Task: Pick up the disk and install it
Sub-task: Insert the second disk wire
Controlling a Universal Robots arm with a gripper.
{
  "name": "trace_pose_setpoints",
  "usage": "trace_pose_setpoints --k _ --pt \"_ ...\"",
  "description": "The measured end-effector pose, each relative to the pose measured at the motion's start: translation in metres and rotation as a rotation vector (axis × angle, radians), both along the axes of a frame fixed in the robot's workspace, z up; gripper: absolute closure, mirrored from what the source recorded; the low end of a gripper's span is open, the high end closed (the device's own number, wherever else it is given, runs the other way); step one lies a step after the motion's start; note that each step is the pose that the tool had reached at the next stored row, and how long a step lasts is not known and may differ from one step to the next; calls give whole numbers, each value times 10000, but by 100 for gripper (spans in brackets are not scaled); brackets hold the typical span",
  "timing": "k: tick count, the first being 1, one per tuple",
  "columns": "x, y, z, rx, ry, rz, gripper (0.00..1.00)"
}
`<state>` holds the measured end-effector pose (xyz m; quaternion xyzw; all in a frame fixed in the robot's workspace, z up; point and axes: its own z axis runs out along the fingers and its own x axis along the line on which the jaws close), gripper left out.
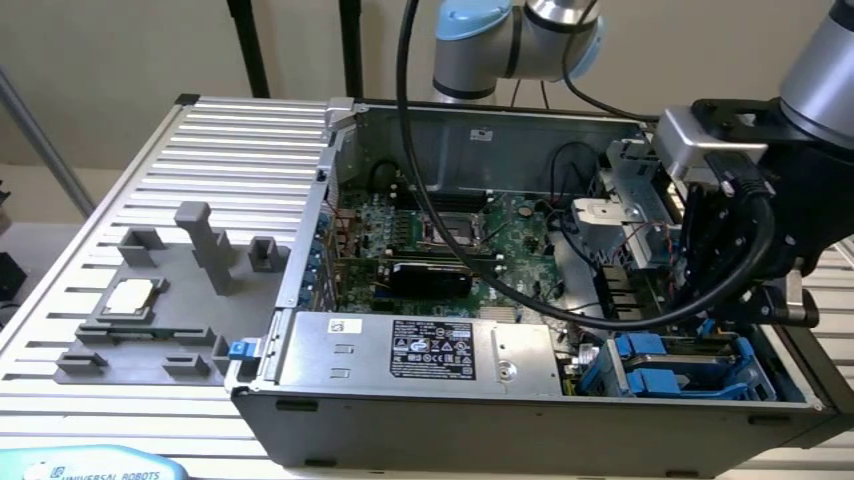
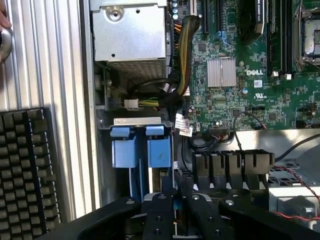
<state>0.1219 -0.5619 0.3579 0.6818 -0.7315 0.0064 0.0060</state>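
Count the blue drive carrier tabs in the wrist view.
2: one blue tab and a second side by side in the bay, just ahead of the fingers; others may be hidden below.

You see the computer case (image 1: 534,400) on the table (image 1: 200,170); inside it, the disk (image 2: 160,150) sits in the drive bay (image 1: 687,365), the gripper (image 2: 176,200) directly over it, power supply (image 1: 427,350) beside.

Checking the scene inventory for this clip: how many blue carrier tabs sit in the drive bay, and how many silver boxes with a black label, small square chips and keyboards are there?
Blue carrier tabs: 2
Silver box with black label: 1
Small square chip: 1
Keyboard: 1
Total: 5
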Motion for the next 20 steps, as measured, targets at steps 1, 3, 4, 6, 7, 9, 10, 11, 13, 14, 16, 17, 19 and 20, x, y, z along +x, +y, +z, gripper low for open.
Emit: trace_pose_setpoints --k 1,3,4,6,7,9,10,11,13,14,16,17,19,20 --pt "-9 -9 -1 0 -23 1 84" --pt "-14 -30 -5 0 -60 1 84" --pt "-14 -40 -10 0 -79 3 84" --pt "-15 -56 -27 1 -134 1 84" --pt "-16 -59 -39 1 -172 0 84" --pt "-15 -59 -62 -1 -253 4 84" --pt "-15 -59 -75 0 -293 8 84" --pt "-15 -59 -88 0 -334 13 84" --pt "-15 -59 -108 0 -397 22 84" --pt "-14 -59 -115 -1 -420 26 84" --pt "-15 -59 -128 0 -455 31 84" --pt "-15 -59 -133 0 -468 33 84" --pt "-14 -59 -140 -1 -486 37 84" --pt "-15 -59 -144 0 -495 38 84"
